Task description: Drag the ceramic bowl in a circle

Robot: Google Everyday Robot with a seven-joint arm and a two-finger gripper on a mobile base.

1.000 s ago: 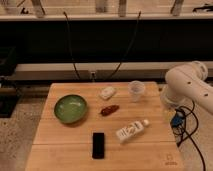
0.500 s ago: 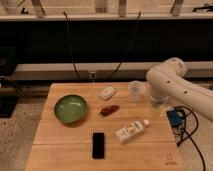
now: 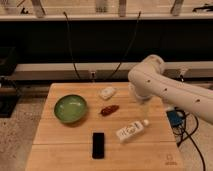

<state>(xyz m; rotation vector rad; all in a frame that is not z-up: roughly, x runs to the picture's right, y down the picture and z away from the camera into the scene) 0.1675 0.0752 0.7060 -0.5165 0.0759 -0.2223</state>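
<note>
Sitting upright on the left half of the wooden surface [image 3: 55,150], the ceramic bowl [image 3: 70,108] opens straight up, with its glossy green rim ringing a paler green inside. Being round, it has no long axis and points no particular way. Nothing touches it. Just to its right lies a small reddish-brown item [image 3: 110,109], and beyond that, toward the far edge, a small white object [image 3: 107,92]; both are apart from the bowl. Nearer the front edge a black phone [image 3: 98,145] lies flat, its long axis running front to back. To the phone's right a white bottle [image 3: 131,131] lies on its side, slanted with its cap end toward the far right. The robot's white arm [image 3: 165,90] reaches in from the right, and its rounded joint hangs over the far right part of the surface, well apart from the bowl. The gripper is hidden behind that arm, somewhere at the far right of the surface, so whether it is wide or narrow cannot be told. Off the surface's right edge a blue box [image 3: 174,119] sits among dark cables.
</note>
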